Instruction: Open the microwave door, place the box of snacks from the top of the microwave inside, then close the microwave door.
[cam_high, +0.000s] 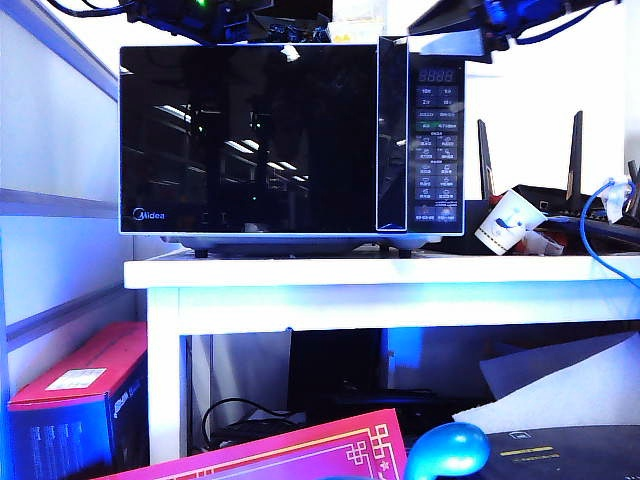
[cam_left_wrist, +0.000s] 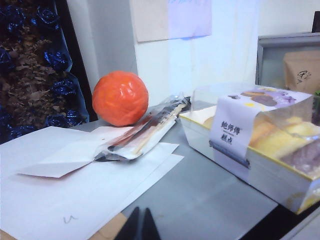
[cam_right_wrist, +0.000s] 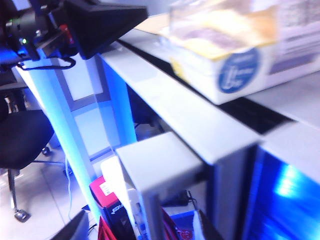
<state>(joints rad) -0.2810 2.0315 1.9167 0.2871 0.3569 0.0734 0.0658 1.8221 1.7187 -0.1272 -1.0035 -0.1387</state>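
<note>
On top of the microwave (cam_high: 290, 140) lies the box (cam_left_wrist: 255, 145), and it is not yet inside. In the left wrist view we see it up close: a shallow cream carton with a yellow rim and a clear domed lid. A white paper band printed with dark characters crosses the lid, and pale and brown pastries show through it. In the right wrist view, which is blurred, one side wall of the carton bears a round blue mark. From the exterior view only a small yellowish patch of it peeks over the top edge, near the middle.

The door (cam_high: 250, 140) is shut, a glossy black pane flush with the button panel (cam_high: 437, 145), and the microwave stands on a white worktop (cam_high: 380, 272).

Our left claw (cam_left_wrist: 142, 230) sits low over the microwave top, near the box but apart from it. Its two dark tips are pressed together with nothing between them. An orange ball (cam_left_wrist: 120, 97), a wrapped packet (cam_left_wrist: 145, 132) and white papers (cam_left_wrist: 75, 195) lie beside the box.

Our right claw (cam_right_wrist: 140, 230) hangs by the front top edge of the microwave and looks down past it. Its fingers (cam_right_wrist: 75, 229) are spread wide and grip nothing. A paper cup (cam_high: 508, 222) lies tipped on the worktop to the right of the microwave.
</note>
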